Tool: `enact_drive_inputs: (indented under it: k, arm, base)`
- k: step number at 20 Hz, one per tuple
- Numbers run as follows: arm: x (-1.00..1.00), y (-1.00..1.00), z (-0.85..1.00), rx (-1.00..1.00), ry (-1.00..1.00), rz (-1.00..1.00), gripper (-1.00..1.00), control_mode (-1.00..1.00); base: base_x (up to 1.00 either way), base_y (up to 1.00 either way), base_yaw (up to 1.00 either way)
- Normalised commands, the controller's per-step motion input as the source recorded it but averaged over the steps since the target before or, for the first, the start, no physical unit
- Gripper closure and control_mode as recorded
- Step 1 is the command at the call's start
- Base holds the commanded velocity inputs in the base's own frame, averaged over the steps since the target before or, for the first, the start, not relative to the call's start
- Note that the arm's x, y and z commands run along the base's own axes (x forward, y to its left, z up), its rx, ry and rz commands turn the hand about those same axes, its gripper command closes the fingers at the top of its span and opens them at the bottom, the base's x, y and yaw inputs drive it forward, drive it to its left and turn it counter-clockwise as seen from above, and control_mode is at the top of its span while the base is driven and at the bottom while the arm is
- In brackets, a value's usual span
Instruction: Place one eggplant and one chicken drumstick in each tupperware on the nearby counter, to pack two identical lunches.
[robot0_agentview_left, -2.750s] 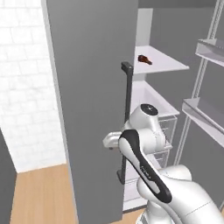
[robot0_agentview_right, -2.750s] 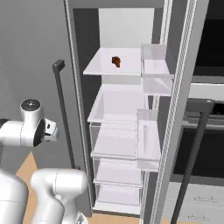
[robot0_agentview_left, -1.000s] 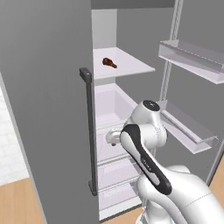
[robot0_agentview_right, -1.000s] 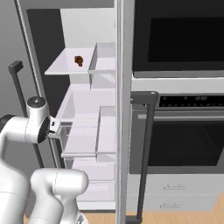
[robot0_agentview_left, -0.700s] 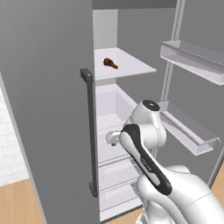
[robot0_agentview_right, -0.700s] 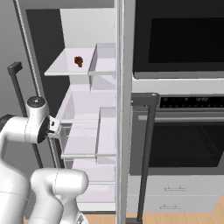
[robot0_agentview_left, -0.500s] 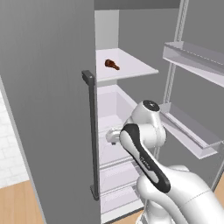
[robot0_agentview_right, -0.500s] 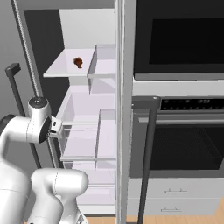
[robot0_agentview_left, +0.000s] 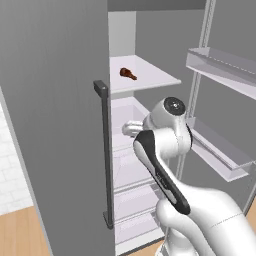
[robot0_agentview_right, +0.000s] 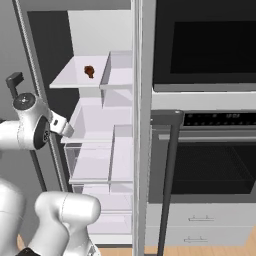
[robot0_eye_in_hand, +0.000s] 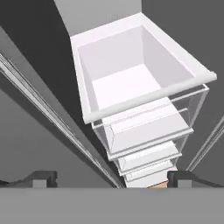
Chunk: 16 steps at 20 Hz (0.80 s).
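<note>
Standing with its fingers (robot0_eye_in_hand: 111, 178) spread and empty before the open fridge (robot0_agentview_right: 100, 150), the arm seems poised to reach the drumstick (robot0_agentview_left: 128, 74) on the upper shelf (robot0_agentview_left: 150, 75).

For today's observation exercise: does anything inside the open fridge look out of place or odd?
Only one thing: a chicken drumstick lies bare on the upper shelf, with no plate or wrap. The shelves and drawers otherwise sit straight, with nothing spilled.

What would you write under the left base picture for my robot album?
Robot arm reaching into an open fridge, one drumstick alone on the top shelf.
</note>
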Motion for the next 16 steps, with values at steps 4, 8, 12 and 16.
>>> enact_drive_inputs:
  k: [4,8,12,16]
  arm:
    - [0.0,-0.59,1.0,-0.05,-0.29,-0.22,-1.0,-1.0]
    - [0.07,-0.54,1.0,-0.01,-0.11,-0.03,-1.0,-1.0]
    - [0.0,-0.14,1.0,-0.02,-0.08,0.03,-1.0,-1.0]
    - [0.0,0.1,0.93,-0.23,0.04,0.03,-1.0,-1.0]
  base:
    - [0.0,0.0,0.0]
    - [0.0,0.0,0.0]
    - [0.0,0.0,0.0]
    - [0.0,0.0,0.0]
